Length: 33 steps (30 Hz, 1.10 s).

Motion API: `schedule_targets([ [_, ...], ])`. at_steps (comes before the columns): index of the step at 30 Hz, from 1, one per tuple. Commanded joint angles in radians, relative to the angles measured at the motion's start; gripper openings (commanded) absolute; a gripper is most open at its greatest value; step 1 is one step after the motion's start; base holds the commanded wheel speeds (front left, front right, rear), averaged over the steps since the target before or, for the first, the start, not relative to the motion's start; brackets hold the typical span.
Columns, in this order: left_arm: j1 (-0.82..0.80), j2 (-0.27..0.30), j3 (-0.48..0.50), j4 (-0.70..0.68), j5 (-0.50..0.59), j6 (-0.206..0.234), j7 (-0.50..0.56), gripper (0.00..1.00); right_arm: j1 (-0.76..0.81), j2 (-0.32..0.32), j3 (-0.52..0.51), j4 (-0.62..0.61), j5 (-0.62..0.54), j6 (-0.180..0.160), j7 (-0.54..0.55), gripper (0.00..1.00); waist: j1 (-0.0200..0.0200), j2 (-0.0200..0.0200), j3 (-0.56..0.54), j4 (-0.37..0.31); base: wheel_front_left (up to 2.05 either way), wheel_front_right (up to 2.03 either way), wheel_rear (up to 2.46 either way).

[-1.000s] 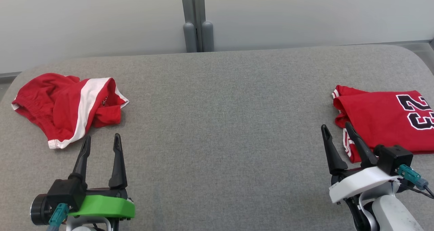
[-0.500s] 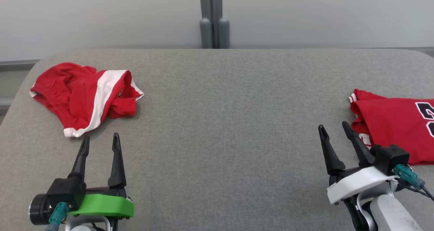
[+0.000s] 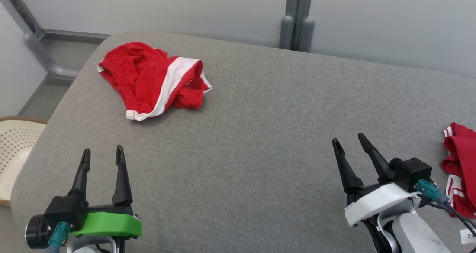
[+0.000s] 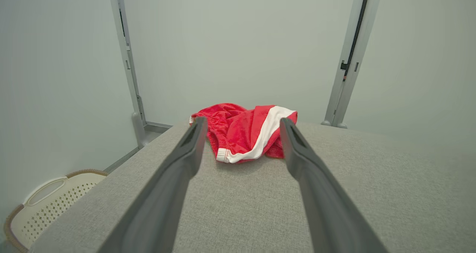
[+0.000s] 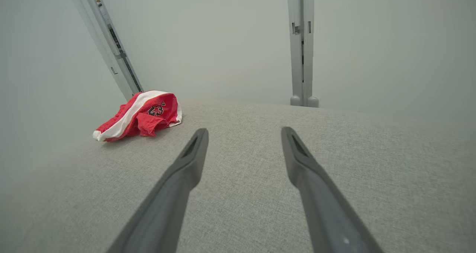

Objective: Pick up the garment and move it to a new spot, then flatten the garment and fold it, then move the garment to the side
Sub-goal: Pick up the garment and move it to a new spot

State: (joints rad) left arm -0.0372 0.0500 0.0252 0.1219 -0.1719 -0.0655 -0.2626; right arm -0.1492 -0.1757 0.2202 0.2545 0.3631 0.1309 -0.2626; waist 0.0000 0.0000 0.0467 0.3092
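Observation:
A crumpled red garment (image 3: pixel 152 80) with a white stripe lies at the far left of the grey padded table (image 3: pixel 253 126). The left wrist view looks straight at the garment (image 4: pixel 245 134) between my fingers, and the right wrist view has it (image 5: pixel 139 116) far off to the left. My left gripper (image 3: pixel 102 154) hangs open at the lower left, well short of it, with nothing between its fingers. At the lower right my right gripper (image 3: pixel 349 141) is open too and holds nothing.
A folded red jersey (image 3: pixel 461 164) lies at the table's right edge, beside my right gripper. A cream perforated laundry basket (image 3: pixel 15 149) stands on the floor left of the table. Grey wall panels and posts (image 3: pixel 297 19) rise behind the table.
The camera has turned left: the crumpled garment has slid toward the picture's middle, the jersey toward the right edge, and the basket has come into view. Both grippers stay open.

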Motion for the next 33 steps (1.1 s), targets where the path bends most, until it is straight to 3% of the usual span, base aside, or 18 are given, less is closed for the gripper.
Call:
schedule_targets([
  [1,0.005,0.001,0.006,0.000,0.004,0.005,-0.003,1.00,-0.008,-0.001,0.006,0.005,-0.001,0.000,-0.003,1.00,0.0000,0.0000,-0.002,0.066,0.00,0.00,0.00],
  [8,0.006,0.001,0.015,0.013,0.009,-0.001,-0.003,1.00,-0.017,-0.001,0.021,-0.009,-0.004,0.000,-0.003,1.00,0.0000,0.0000,-0.003,0.095,0.00,0.00,0.00],
  [14,-0.074,0.013,0.013,0.099,-0.026,-0.022,0.010,1.00,-0.047,-0.027,0.039,-0.053,-0.031,0.000,-0.003,1.00,0.0000,0.0000,0.045,0.074,0.00,0.00,0.00],
  [25,-0.407,0.131,0.052,0.293,-0.128,-0.042,0.332,1.00,-0.177,-0.106,0.098,-0.129,-0.038,0.000,-0.003,1.00,0.0000,0.0000,0.213,-0.043,0.00,0.00,0.00],
  [33,-0.618,0.202,0.080,0.530,-0.255,-0.061,0.425,1.00,-0.277,-0.107,0.090,-0.100,-0.016,0.000,-0.003,1.00,0.0000,0.0000,0.320,-0.126,0.00,0.00,0.00],
])
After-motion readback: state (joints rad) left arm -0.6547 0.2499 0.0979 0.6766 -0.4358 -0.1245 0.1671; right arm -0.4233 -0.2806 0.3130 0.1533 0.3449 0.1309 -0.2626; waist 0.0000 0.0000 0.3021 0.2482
